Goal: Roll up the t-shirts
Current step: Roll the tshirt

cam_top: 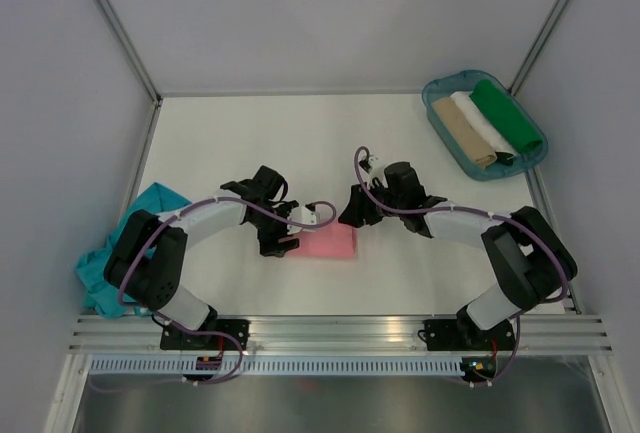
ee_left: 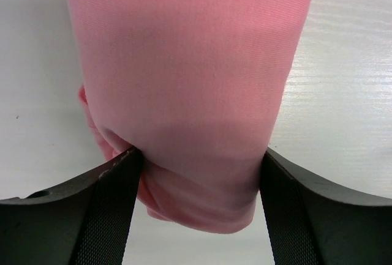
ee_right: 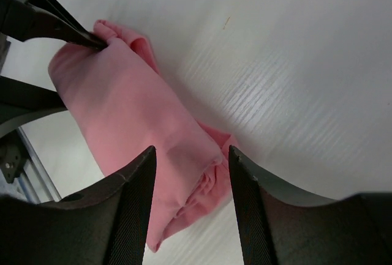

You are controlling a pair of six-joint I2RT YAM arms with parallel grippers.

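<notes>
The salmon-pink t-shirt (cam_top: 332, 244) lies as a short thick roll on the white table between the two arms. In the left wrist view my left gripper (ee_left: 199, 155) has both pads pressed against the sides of one end of the pink t-shirt (ee_left: 184, 63), and the cloth bulges past the left finger. My left gripper (cam_top: 290, 240) is at the roll's left end. My right gripper (cam_top: 352, 218) is over the other end. Its jaws (ee_right: 191, 152) stand open astride the pink t-shirt (ee_right: 122, 106), with a gap on the right side. A teal-blue t-shirt (cam_top: 125, 243) lies crumpled at the left edge.
A blue-green tray (cam_top: 432, 113) at the back right holds three rolled cloths: tan (cam_top: 462, 133), white (cam_top: 480, 121) and green (cam_top: 505, 115). Metal frame posts rise at the back corners. An aluminium rail runs along the near edge.
</notes>
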